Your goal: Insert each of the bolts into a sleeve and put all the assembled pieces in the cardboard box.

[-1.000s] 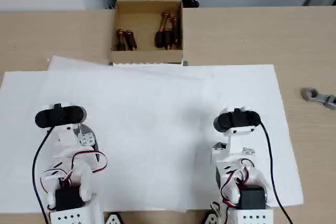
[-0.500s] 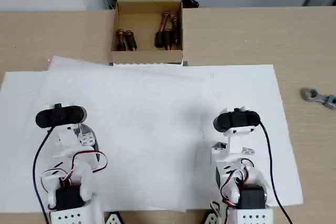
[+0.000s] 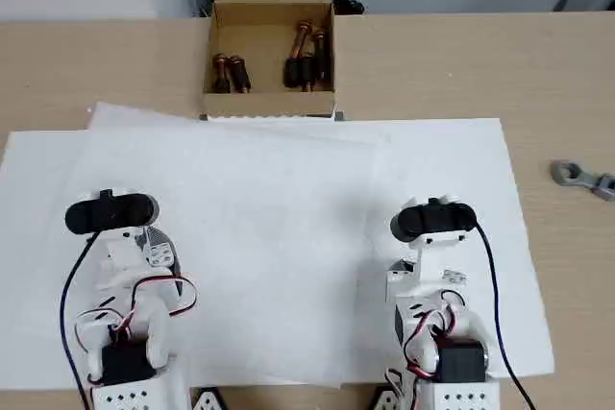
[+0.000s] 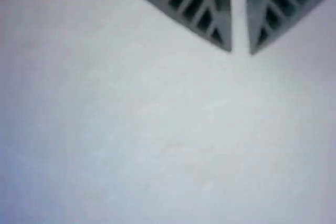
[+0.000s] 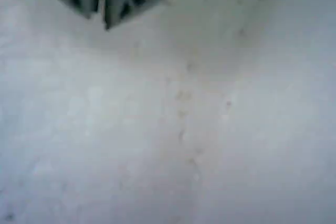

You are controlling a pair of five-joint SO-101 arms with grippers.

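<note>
— Biggest first?

— Table (image 3: 557, 64), tan wood, cut off at both sides of the high view. On it a white sheet (image 3: 279, 228), stopping short of the table's right edge and running off the picture at the left.

— Room to move?

— Plenty: a wide stretch of sheet between the arms and the box, and another between the two arms.

— Arms?

— Left arm (image 3: 125, 280) and right arm (image 3: 432, 285), folded back at the near edge, well apart, bases cut off by the frame.

— Box?

— Box (image 3: 272, 103) at the far side, open-topped, near wall right at the sheet's far border. Inside, bolts in sleeves: a left pair (image 3: 230, 72) by one wall, a right bunch (image 3: 307, 57) by the other. Hard to count the bunch, pieces overlapping.

— Anything smaller?

— Metal tool (image 3: 579, 176) on the wood near the right edge, clear of the sheet, partly cut off.

— Pincers?

— Left gripper (image 4: 240, 51) over paper, fingers all but together, a thin slit between, nothing held. Right gripper (image 5: 103, 22) closed to a hairline, likewise holding nothing. Both cut off above the tips.
</note>
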